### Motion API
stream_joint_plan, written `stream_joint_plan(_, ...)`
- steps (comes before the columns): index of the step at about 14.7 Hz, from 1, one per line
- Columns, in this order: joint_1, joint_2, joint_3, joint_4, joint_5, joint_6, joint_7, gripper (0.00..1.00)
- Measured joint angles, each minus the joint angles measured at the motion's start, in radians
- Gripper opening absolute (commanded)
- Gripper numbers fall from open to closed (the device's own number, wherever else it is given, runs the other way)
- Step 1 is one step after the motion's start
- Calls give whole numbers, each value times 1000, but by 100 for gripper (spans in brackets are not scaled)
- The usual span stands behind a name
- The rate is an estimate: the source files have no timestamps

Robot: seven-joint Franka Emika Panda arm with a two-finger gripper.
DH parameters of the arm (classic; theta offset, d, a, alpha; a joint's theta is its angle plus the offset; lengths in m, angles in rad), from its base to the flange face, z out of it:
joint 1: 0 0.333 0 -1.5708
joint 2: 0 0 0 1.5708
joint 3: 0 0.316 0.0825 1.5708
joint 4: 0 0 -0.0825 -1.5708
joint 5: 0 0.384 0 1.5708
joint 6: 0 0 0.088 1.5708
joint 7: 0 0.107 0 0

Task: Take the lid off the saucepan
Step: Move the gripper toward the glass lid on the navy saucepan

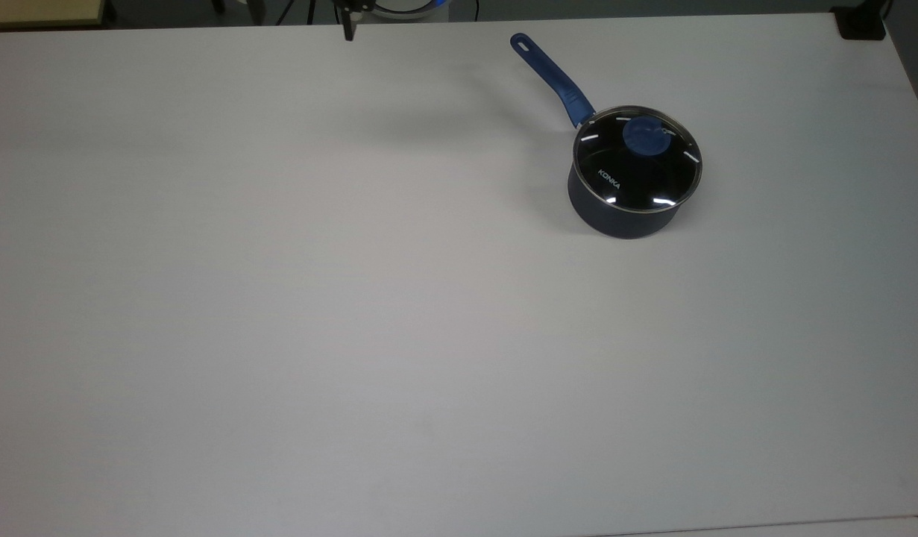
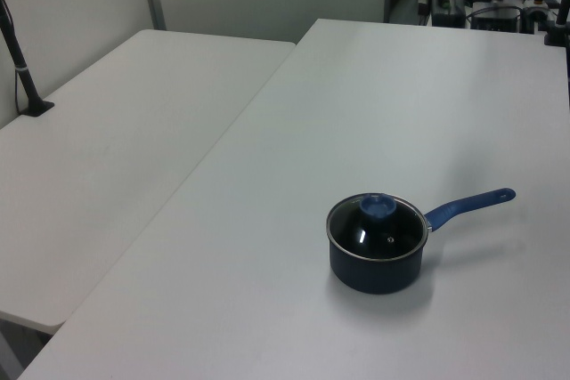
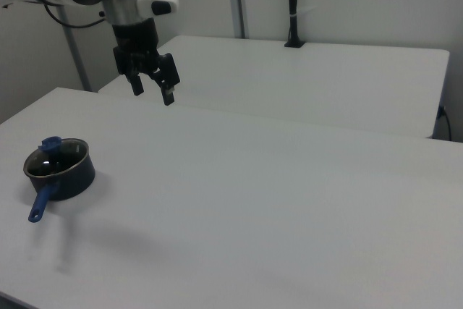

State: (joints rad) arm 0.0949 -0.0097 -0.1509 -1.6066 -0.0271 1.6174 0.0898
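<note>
Navy saucepan (image 1: 629, 212) is sitting on the white table (image 1: 354, 335) with the lid (image 1: 637, 160) still on it, seated flat on the rim, blue knob (image 1: 647, 137) in the middle. Its long blue handle (image 1: 552, 78) sticks out away from the pot, toward the top view's upper left.

Using the saucepan as the reference: the gripper (image 3: 152, 93) is well apart from it, hanging up in the air, nowhere near touching. In the right view it's above the pan and off to the right view's right of it. Fingers are spread apart with nothing between them, pointing down.

A second white table (image 2: 116, 149) sits beside this one, on the left view's left of the pan.
</note>
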Motion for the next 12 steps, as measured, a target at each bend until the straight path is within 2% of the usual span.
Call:
stream_joint_plan(9, 5, 2, 9, -2, 8, 0, -23, 100)
stream_joint_plan(12, 59, 7, 14, -3, 19, 0, -23, 100)
